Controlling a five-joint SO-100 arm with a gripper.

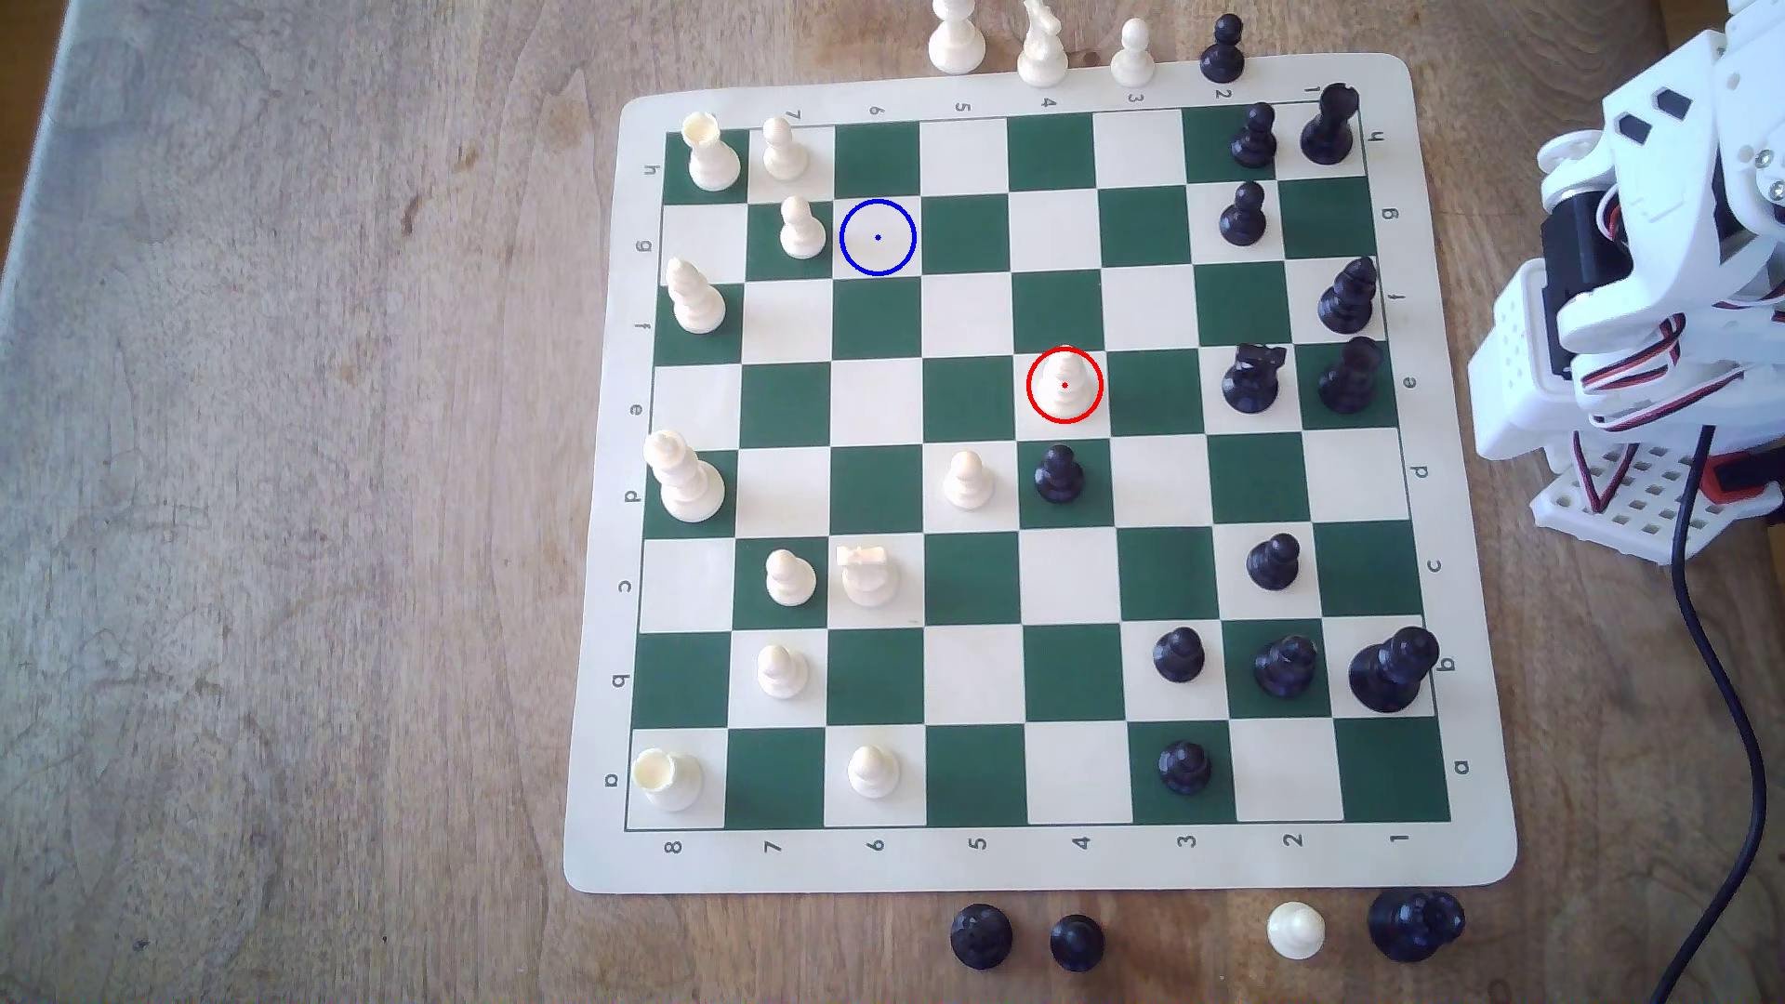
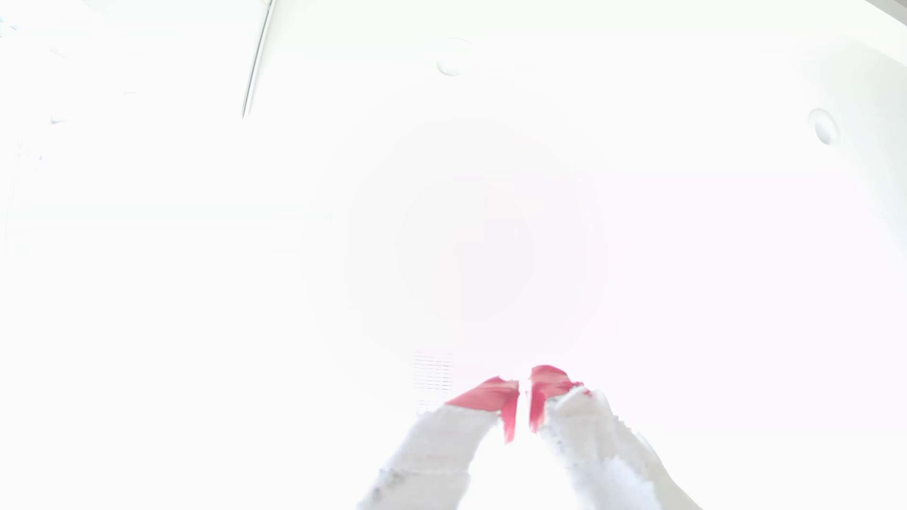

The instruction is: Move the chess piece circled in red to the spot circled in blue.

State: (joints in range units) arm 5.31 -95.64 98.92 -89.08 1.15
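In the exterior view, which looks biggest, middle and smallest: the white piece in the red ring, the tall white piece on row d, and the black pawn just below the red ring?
1. Tall white piece
2. and 3. Chess piece and black pawn look alike; unsure.

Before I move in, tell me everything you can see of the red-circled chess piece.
The chess piece is cream-white, looks like smooth plastic, with a wide round base tapering to a pointed top. It stands upright inside the red ring on a light square, row e, column 4, near the board's middle. Nothing touches it: a black pawn stands on the next square toward the exterior view's bottom, apart from it. The arm is off the board at that view's right edge.
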